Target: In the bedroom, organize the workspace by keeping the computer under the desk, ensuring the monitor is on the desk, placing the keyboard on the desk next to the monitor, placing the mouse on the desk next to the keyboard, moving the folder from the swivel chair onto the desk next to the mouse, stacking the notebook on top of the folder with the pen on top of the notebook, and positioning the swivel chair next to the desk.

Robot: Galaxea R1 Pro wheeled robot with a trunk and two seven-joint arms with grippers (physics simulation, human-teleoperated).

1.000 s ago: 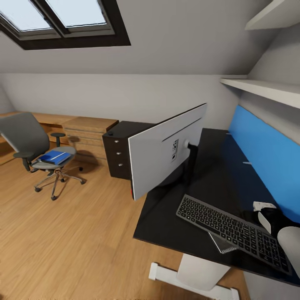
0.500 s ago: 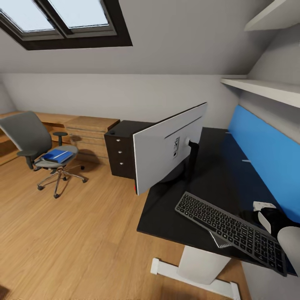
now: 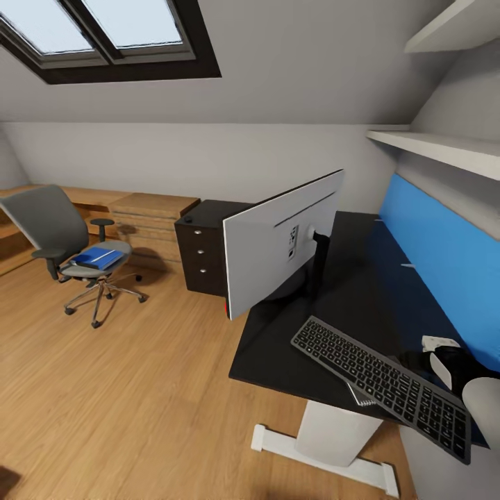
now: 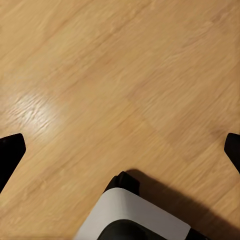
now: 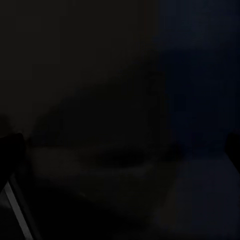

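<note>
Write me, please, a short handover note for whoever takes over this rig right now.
Left claw: open, empty, over the light wood plank floor.
Right claw: view too dark to tell its state.
Done: the wide grey-backed monitor stands on the black-topped desk. The slim dark-grey keyboard lies beside it, one end jutting past the desk's edge, with a thin grey notebook peeking from under it.
Left: the bright-blue folder lies on the grey swivel chair, well away from the desk. Straighten the keyboard, place the mouse, move the folder, stack notebook and pen, bring the chair over.
</note>
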